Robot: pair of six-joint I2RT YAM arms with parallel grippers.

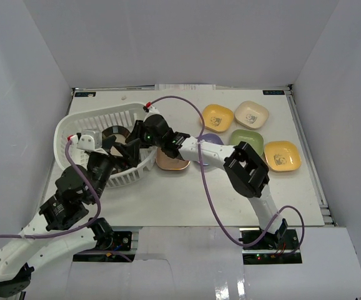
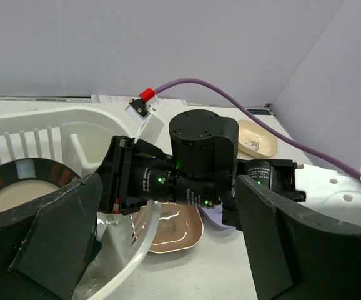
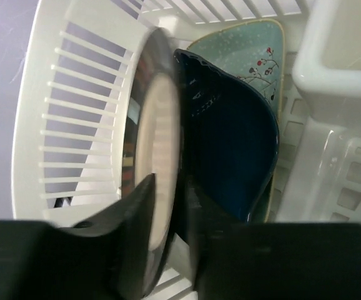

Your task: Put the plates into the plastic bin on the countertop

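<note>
The white plastic bin [image 1: 65,128] stands at the left of the countertop [image 1: 187,200]. Reaching into it, my right gripper [image 3: 174,250] has its jaws slightly apart on either side of the dark-rimmed round plate [image 3: 155,144]. That plate stands on edge and is blurred, with a thin gap beside one finger. Behind it lie a dark-blue dish [image 3: 230,144] and a mint tray [image 3: 249,56]. My left gripper [image 2: 168,250] is wide open and holds nothing. It hangs over the bin's near rim [image 2: 55,119], beside the brown plate [image 2: 171,228] on the table.
Loose dishes lie right of the bin: brown [image 1: 171,161], purple [image 1: 210,140], yellow [image 1: 217,117], cream [image 1: 252,114], green [image 1: 247,141] and orange-yellow [image 1: 282,155]. The right arm [image 2: 199,156] and its purple cable [image 1: 202,181] cross just in front of my left gripper. Pale walls enclose the table.
</note>
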